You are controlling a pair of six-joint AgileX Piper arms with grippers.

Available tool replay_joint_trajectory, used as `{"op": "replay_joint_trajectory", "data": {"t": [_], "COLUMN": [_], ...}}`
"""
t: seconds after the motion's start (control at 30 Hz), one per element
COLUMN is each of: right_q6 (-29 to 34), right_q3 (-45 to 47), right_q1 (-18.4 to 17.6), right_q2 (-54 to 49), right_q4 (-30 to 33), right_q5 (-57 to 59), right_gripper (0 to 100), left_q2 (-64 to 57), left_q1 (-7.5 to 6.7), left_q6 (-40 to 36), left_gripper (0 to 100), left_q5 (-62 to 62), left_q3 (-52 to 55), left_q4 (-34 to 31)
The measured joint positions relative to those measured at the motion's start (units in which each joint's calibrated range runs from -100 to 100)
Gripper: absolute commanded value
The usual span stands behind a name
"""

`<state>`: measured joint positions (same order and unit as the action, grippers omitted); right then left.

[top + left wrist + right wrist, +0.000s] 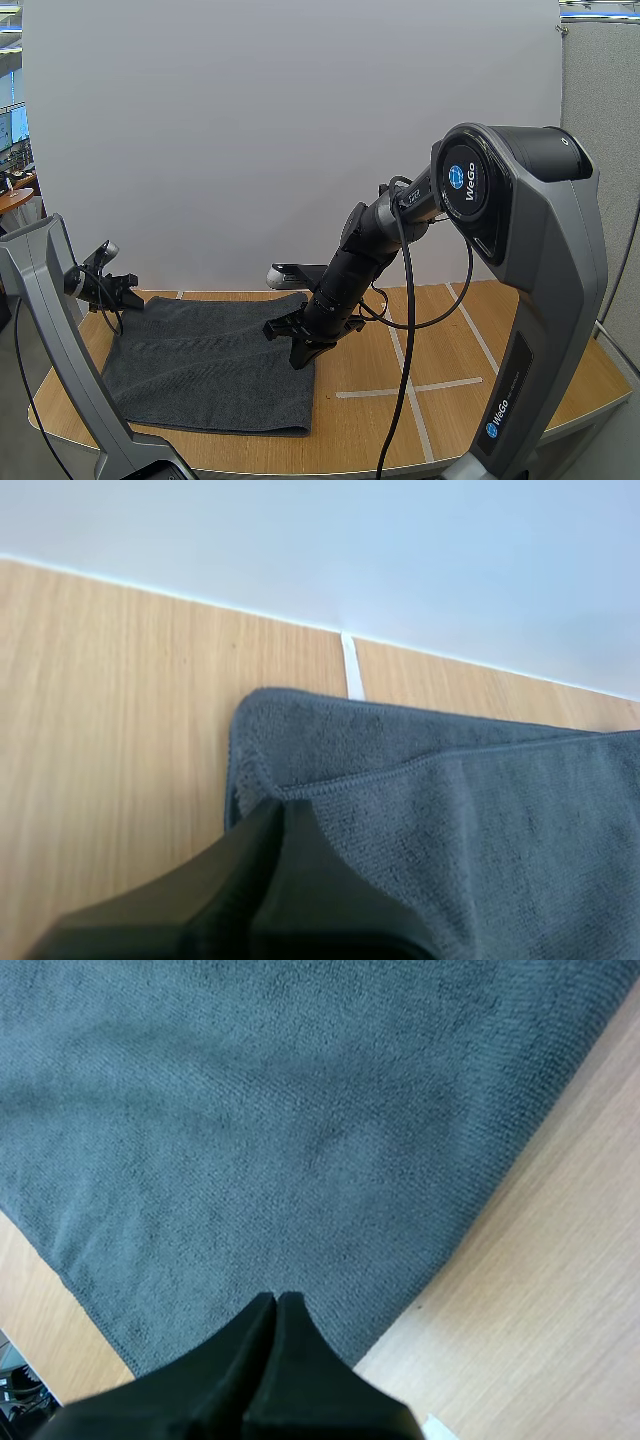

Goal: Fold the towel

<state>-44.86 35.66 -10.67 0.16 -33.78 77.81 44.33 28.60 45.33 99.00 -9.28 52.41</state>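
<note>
A dark grey towel [210, 365] lies flat on the wooden table [400, 420], left of centre. Near its far left corner a top layer with a stitched hem [450, 755] lies over a lower layer [300, 730]. My left gripper [108, 290] is at that corner. It [277, 805] is shut into one dark wedge, with its tips at the corner of the top layer. My right gripper [300, 352] points down over the towel's right edge. It [276, 1298] is also shut, just above the flat cloth [300, 1110], with no fabric visibly pinched.
White tape lines [410, 388] cross the bare wood right of the towel. A white wall [300, 130] stands close behind the table's far edge. A small dark and silver camera is mounted on the right arm's wrist.
</note>
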Motion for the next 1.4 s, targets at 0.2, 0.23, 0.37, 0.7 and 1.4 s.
{"op": "replay_joint_trajectory", "data": {"t": [0.2,0.23,0.37,0.7,1.4], "right_q6": [0.00,0.00,0.00,0.00,0.00], "right_q3": [0.00,0.00,0.00,0.00,0.00], "right_q1": [0.00,0.00,0.00,0.00,0.00], "right_q2": [0.00,0.00,0.00,0.00,0.00], "right_q4": [0.00,0.00,0.00,0.00,0.00], "right_q5": [0.29,0.29,0.29,0.29,0.29], "right_gripper": [0,0,0,0,0], "left_q2": [0.10,0.10,0.10,0.10,0.10], "left_q1": [-0.54,-0.62,-0.96,-2.25,-2.00], "left_q6": [0.09,0.09,0.19,0.36,-0.83], "left_gripper": [0,0,0,9,100], "left_q5": [0.00,0.00,0.00,0.00,0.00], "left_q3": [-3.58,-3.62,-4.26,-4.26,-4.36], "left_q4": [1.73,1.73,2.72,3.05,-1.12]}}
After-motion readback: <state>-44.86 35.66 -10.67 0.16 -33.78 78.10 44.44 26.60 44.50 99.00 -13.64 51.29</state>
